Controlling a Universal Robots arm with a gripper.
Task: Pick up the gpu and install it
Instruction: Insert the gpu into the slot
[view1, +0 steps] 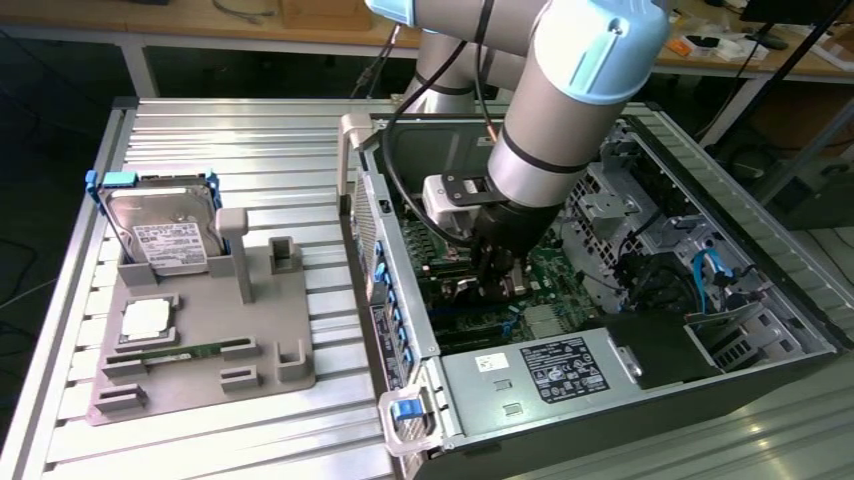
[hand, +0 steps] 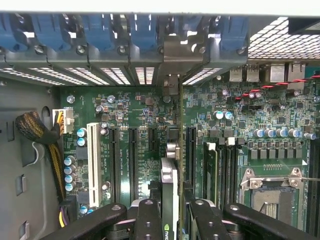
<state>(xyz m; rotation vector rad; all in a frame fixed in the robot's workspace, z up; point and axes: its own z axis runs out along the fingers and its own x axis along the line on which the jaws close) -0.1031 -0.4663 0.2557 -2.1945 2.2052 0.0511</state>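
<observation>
The gripper (hand: 175, 212) is clamping the gpu (hand: 169, 177) edge-on between its fingers, holding it inside the open computer case (view1: 747, 250), low over the green motherboard (hand: 135, 112), just beside a black slot (hand: 190, 150).

At the exterior view's left, a gray fixture (view1: 200, 375) holds an upright hard drive (view1: 167, 238), a processor (view1: 144, 318) and a memory stick (view1: 180, 352). An open computer case (view1: 363, 215) lies to its right.

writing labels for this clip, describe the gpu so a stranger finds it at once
Find the open computer case on the slatted table, where the arm reaches down over the green motherboard. There the tool grips the gpu: a thin card seen edge-on, upright among empty black slots.
</observation>
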